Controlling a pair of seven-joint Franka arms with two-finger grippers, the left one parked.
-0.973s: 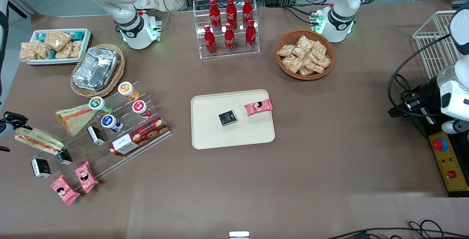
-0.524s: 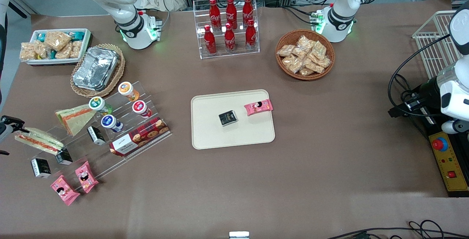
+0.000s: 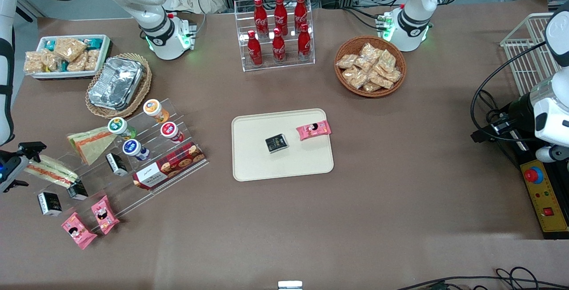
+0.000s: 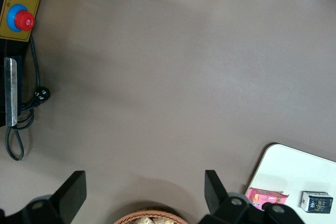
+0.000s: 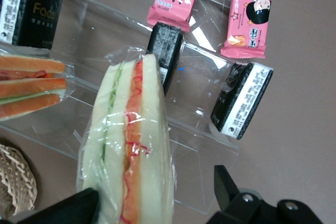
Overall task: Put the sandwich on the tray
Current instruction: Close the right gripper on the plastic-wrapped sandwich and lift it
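The clear-wrapped sandwich (image 3: 53,171) with white bread and red-orange and green filling lies on the highest step of the clear acrylic stand (image 3: 146,156), at the working arm's end of the table. My gripper (image 3: 26,165) is open above the sandwich's outer end. In the right wrist view the sandwich (image 5: 131,140) lies between the two black fingers (image 5: 227,183) of the gripper (image 5: 155,184), closer to one of them. The cream-beige tray (image 3: 253,165) lies at the table's middle, holding a black packet (image 3: 276,142) and a pink packet (image 3: 314,130).
A flat triangular sandwich pack (image 3: 89,142), cups, black packets (image 3: 50,203), pink packets (image 3: 105,214) and a biscuit box (image 3: 169,165) sit on or around the stand. A foil container in a basket (image 3: 118,83), a bottle rack (image 3: 278,32) and a snack basket (image 3: 370,65) stand farther from the camera.
My gripper has moved in toward the stand and now is above the sandwich's outer end. The sandwich and the things on the tray have not moved.
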